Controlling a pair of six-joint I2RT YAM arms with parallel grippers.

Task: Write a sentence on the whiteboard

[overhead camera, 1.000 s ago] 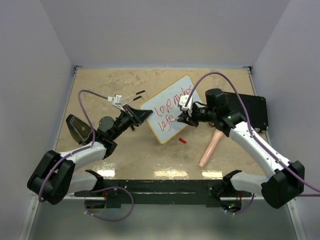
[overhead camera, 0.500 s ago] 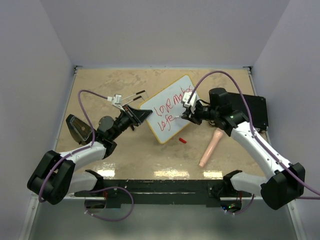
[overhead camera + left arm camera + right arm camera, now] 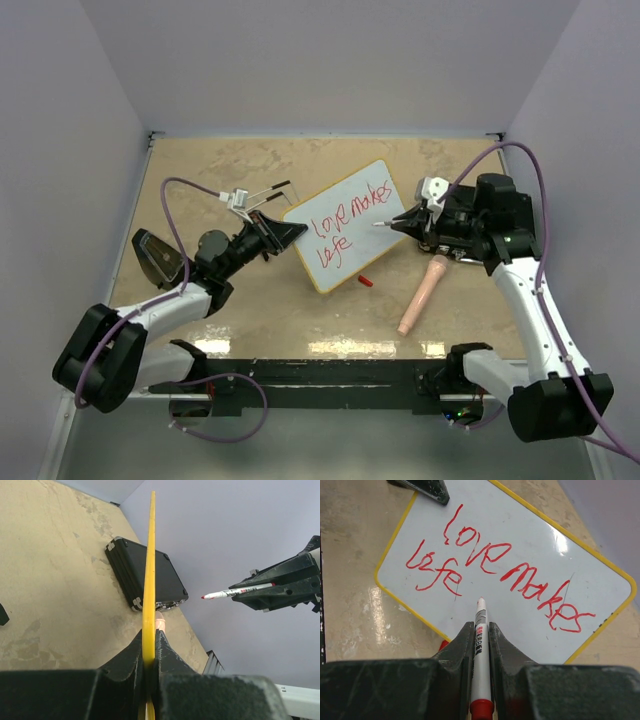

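Observation:
The whiteboard (image 3: 348, 225), white with a yellow rim, is held tilted at mid table. My left gripper (image 3: 290, 230) is shut on its left rim; the left wrist view shows the yellow edge (image 3: 149, 580) clamped between the jaws. Red words "love makes" and "life" (image 3: 490, 565) run across the board face (image 3: 520, 545) in two lines. My right gripper (image 3: 405, 226) is shut on a white marker (image 3: 480, 645) with a red end. The marker tip (image 3: 378, 226) hangs just to the right of "life", clear of the face. The marker also shows in the left wrist view (image 3: 235, 592).
A black rectangular case (image 3: 525, 235) lies at the right edge under the right arm, also in the left wrist view (image 3: 150, 575). A pink cylinder (image 3: 422, 292) and a small red cap (image 3: 366, 282) lie in front of the board. A dark flat object (image 3: 158, 258) sits at the left.
My right gripper has pulled back to the right with the marker, lifting its tip off the board by "life". The board and left gripper have barely moved.

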